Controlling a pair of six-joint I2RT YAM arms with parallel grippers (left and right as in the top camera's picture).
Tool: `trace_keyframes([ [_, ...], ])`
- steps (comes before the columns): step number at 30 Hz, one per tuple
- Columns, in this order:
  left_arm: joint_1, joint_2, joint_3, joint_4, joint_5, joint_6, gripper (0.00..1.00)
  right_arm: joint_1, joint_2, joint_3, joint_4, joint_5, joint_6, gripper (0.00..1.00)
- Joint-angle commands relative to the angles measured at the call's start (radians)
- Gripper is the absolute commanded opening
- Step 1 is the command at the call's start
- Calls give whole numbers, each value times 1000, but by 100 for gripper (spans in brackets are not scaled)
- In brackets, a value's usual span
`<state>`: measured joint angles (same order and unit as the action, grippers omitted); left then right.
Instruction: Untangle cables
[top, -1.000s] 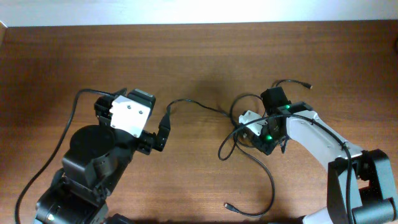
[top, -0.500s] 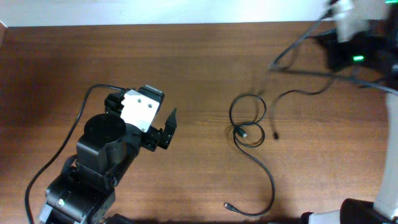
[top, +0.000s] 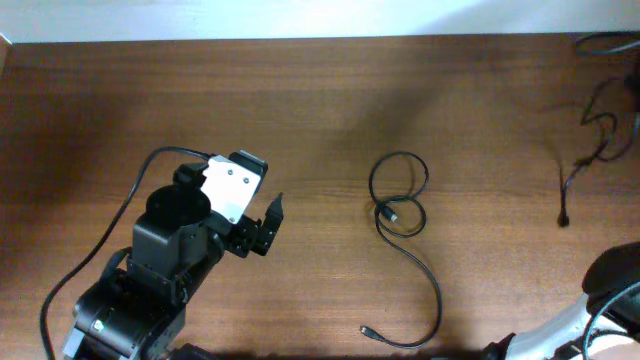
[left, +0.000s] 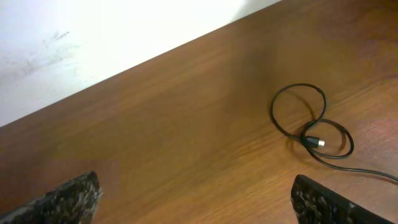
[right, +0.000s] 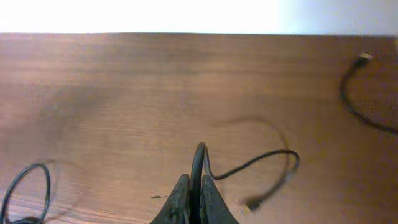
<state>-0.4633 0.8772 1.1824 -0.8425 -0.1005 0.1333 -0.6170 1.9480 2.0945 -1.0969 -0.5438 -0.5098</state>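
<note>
One black cable (top: 399, 196) lies on the wooden table (top: 300, 110) in two small loops, its tail running to a plug (top: 366, 330) near the front edge. In the left wrist view the same cable's loops (left: 298, 118) lie ahead and to the right of my open, empty left gripper (left: 196, 200). My left gripper (top: 268, 225) stands well left of that cable. The second cable (top: 590, 135) hangs at the far right, its plug (top: 563, 220) dangling. My right gripper (right: 196, 190) is shut on this second cable (right: 249, 165), held above the table.
The left arm's body (top: 170, 260) fills the lower left of the table. Part of the right arm (top: 610, 300) shows at the lower right corner. A white wall (left: 93, 37) borders the table's far edge.
My right gripper has pulled one cable up and away to the far right. The two cables now lie apart. The left arm shifted slightly.
</note>
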Motion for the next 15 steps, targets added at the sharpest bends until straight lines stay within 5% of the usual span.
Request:
trace_keyframes([
  [1, 3, -4, -2, -13, 12, -10, 99, 49, 95, 3, -1, 26, -17, 4],
  [11, 3, -35, -2, -27, 11, -10, 99, 54, 478, 3, 32, 84, -36, 4],
  [12, 3, -35, -2, -27, 11, -10, 99, 54, 478, 3, 53, 29, -36, 99],
  [15, 3, -35, -2, -33, 11, -10, 99, 54, 477, 7, 13, -226, -29, 99],
])
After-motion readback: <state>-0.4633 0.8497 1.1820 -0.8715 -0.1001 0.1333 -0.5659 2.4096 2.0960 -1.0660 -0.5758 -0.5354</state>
